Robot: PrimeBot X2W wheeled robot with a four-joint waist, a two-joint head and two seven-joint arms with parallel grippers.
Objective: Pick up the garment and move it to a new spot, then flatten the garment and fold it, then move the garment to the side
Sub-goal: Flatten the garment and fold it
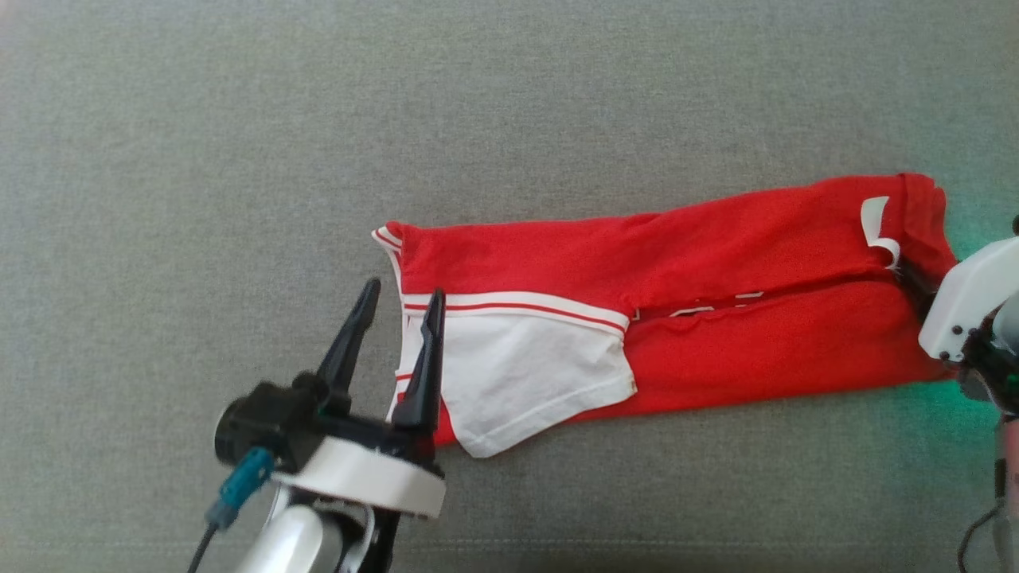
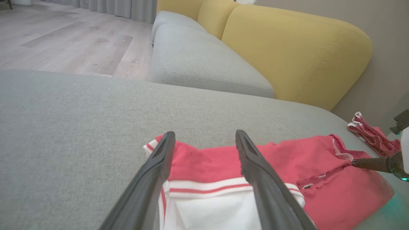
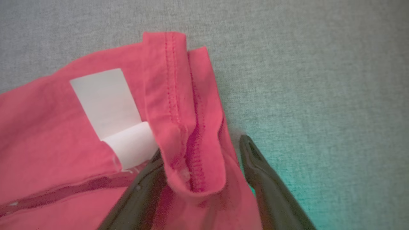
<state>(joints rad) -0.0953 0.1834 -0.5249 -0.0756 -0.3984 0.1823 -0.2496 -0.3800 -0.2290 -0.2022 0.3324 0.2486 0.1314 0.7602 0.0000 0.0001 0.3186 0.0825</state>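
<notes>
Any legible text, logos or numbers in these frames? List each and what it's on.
Nothing legible.
White label inside the red garment: looks blank in the right wrist view.
White marks along the garment's middle fold in the head view: mostly hidden in the fold, too small to read.

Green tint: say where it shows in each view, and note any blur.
Right wrist view: teal glow on the grey cushion beside the right claw; its fingers look soft, the garment hem sharp. Head view: same green, far right. Left wrist view: faint teal lower right, reds washed pink.
</notes>
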